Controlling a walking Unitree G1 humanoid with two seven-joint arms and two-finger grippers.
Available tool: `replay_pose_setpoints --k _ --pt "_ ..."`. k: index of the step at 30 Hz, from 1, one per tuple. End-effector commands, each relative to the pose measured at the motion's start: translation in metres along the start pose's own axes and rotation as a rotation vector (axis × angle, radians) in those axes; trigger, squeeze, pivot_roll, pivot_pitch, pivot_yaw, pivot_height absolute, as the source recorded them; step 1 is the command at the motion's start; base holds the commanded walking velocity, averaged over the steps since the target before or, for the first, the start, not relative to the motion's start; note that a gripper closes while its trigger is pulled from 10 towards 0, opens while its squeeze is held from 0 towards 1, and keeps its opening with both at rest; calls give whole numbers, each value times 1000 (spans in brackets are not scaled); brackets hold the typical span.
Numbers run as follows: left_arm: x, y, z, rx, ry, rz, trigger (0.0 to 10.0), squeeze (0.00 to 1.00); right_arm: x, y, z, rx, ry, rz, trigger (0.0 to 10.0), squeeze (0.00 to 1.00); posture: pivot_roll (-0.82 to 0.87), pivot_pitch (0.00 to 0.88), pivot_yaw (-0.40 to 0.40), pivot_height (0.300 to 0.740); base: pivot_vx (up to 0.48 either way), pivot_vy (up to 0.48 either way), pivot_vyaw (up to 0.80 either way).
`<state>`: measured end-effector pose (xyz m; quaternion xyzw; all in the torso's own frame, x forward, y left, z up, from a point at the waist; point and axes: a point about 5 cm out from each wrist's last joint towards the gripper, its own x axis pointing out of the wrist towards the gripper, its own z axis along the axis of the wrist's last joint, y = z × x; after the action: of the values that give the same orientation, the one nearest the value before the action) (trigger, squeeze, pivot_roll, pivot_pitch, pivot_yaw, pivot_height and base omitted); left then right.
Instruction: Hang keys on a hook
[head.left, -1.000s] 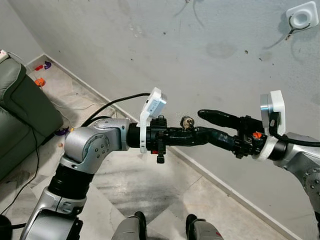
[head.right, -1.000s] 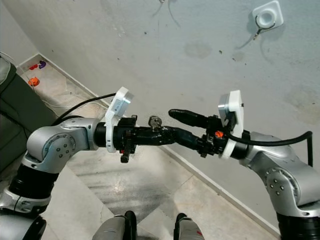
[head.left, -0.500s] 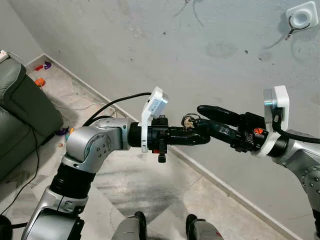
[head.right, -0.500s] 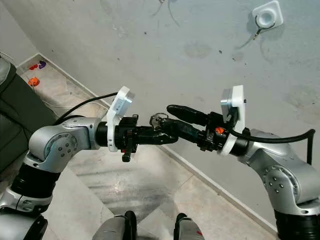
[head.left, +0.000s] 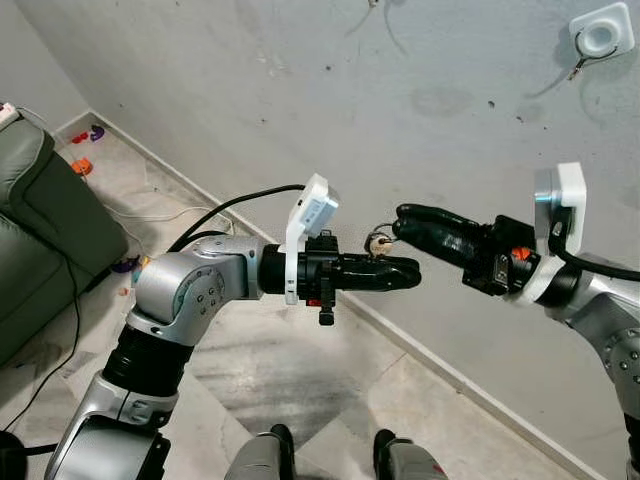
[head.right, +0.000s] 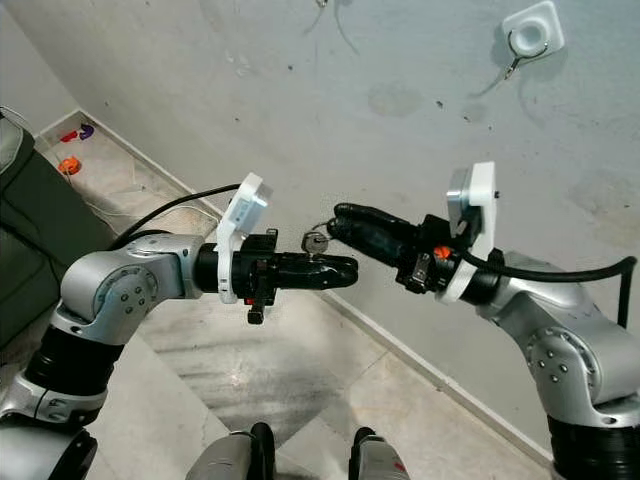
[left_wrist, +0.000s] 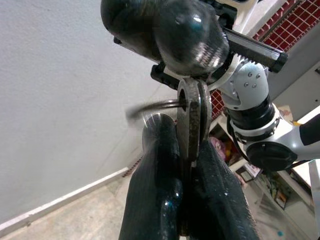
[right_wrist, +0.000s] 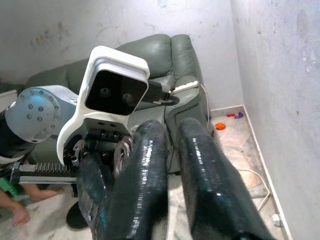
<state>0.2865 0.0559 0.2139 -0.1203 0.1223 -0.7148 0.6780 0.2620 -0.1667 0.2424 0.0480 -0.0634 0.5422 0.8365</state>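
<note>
Keys (head.left: 378, 242) pinched at mid-scene between clenched left gripper (head.left: 400, 272) fingers, flat head up, long axis roughly upright, ring arcing left. Right gripper (head.left: 405, 222) touching from right; grip state unclear. Hook (head.left: 603, 35) far right on wall (head.left: 300, 80).

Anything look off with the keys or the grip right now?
The keys stick up from the left gripper, pinched only at their lower part, with the right gripper tips against them. The hook is well away.
</note>
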Motion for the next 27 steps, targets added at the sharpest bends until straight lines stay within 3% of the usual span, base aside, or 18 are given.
replay_pose_setpoints --k 1,6,7,9,11,16,23,27 --pt "1 0 3 21 13 -4 10000 0 1 0 3 -20 -12 -6 0 0 -115 195 112 740 0 0 0" --pt "0 1 2 25 16 3 10000 0 1 -4 5 -50 11 -34 78 0 -115 194 110 740 0 0 0" --pt "0 1 2 26 17 5 10000 0 1 -7 5 -87 30 -66 10000 0 -114 194 110 740 0 0 0" --pt "-1 1 3 29 16 10 10000 0 1 -18 4 -184 92 -154 10000 0 -116 193 110 740 0 0 0" --pt "-2 2 4 27 15 13 10000 0 0 -19 4 -230 124 -161 10000 0 -115 193 110 740 0 0 0" --pt "-2 2 5 32 16 17 10000 0 -3 -15 9 -236 117 -143 10000 0 -116 193 110 740 0 0 0" --pt "-12 13 15 63 -14 95 10000 0 -6 -22 16 -365 125 -257 10000 0 -120 196 110 740 0 0 0" --pt "-18 15 17 66 -22 118 10000 0 -6 -22 20 -366 103 -280 10000 0 -118 197 111 740 0 0 0"
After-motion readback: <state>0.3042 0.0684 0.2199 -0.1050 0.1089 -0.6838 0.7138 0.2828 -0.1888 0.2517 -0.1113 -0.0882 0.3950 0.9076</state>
